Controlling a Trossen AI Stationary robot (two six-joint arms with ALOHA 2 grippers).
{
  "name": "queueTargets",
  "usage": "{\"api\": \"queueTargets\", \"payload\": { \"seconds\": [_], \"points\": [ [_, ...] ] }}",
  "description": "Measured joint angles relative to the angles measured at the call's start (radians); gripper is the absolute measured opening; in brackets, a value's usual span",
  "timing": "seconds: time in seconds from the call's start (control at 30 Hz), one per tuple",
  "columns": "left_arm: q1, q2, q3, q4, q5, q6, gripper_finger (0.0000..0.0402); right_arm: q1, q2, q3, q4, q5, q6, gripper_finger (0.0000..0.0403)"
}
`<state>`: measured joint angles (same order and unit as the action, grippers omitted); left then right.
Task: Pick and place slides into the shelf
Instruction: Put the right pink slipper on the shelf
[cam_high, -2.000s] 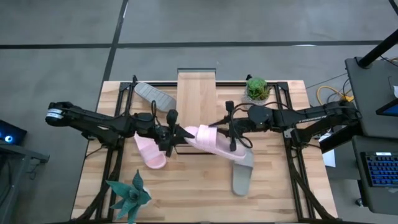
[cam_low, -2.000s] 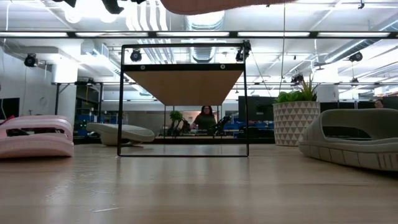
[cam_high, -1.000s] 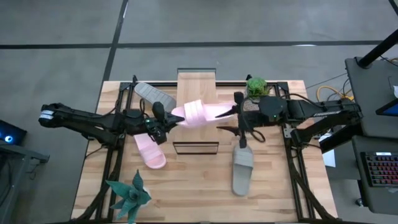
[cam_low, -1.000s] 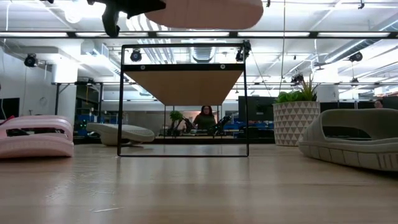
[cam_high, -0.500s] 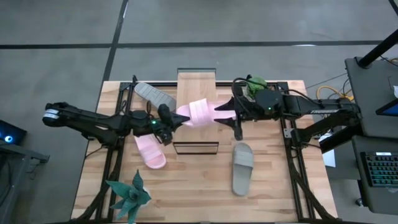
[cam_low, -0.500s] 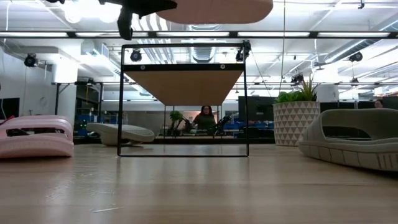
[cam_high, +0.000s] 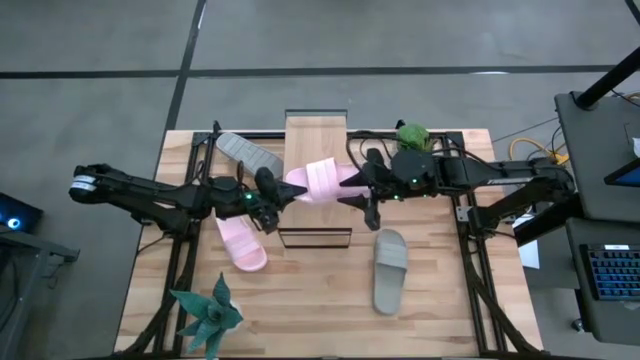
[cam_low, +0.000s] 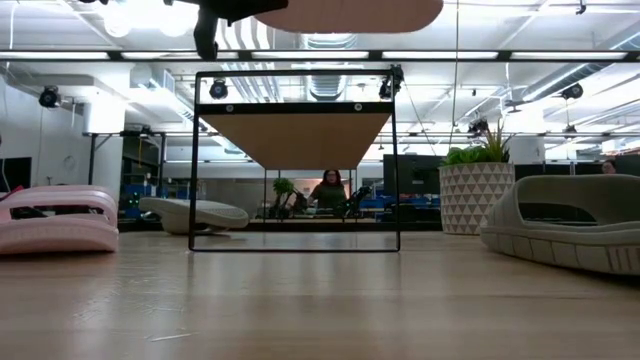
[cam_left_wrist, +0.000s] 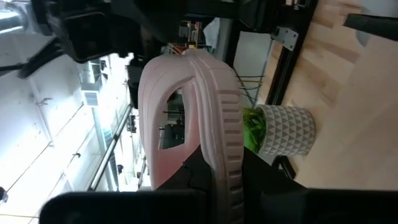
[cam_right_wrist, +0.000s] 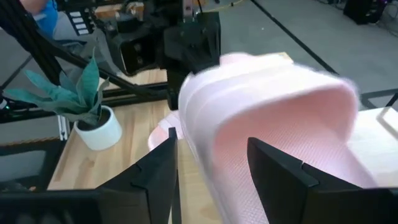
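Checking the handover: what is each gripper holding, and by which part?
Left gripper is shut on one end of the raised pink slide. Right gripper straddles its other end, fingers open, not gripping.

Seen from overhead, a pale pink slide hangs above the shelf, the left end effector clamped on one end while the right end effector stands with jaws spread at the other end. A second pink slide lies on the wooden worktop beneath the left arm. One grey slide sits just left of the shelf; another grey slide lies below the right arm. A green potted plant stands right of the shelf, a spiky teal plant at the near left corner.
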<state>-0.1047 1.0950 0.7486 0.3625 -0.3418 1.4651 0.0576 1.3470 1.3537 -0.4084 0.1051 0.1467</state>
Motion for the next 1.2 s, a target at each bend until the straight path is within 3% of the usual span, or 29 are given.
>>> {"api": "queueTargets", "payload": {
  "seconds": [0.3, 0.43, 0.6, 0.7, 0.97, 1.2],
  "points": [
    [0.000, 0.004, -0.001, -0.001, 0.000, -0.011, 0.0012, -0.023, 0.033, 0.000, 0.071, -0.003, -0.012, 0.0152],
    [0.000, 0.004, -0.001, -0.004, -0.002, -0.012, 0.0012, -0.023, 0.031, 0.000, 0.088, -0.004, -0.040, 0.0110],
    [0.000, 0.004, -0.001, -0.005, -0.007, -0.014, 0.0012, -0.023, 0.031, 0.000, 0.090, -0.008, -0.058, 0.0030],
    [0.000, 0.004, -0.001, -0.002, -0.008, -0.059, 0.0016, -0.023, 0.031, 0.000, 0.091, -0.007, -0.068, 0.0015],
    [0.000, -0.034, -0.002, -0.024, -0.125, -0.285, 0.0127, -0.024, 0.053, -0.006, 0.107, 0.058, -0.069, 0.0010],
    [0.000, -0.141, -0.003, -0.207, -0.168, -0.436, 0.0197, -0.020, 0.096, -0.008, 0.131, 0.157, -0.056, 0.0009]
  ]
}}
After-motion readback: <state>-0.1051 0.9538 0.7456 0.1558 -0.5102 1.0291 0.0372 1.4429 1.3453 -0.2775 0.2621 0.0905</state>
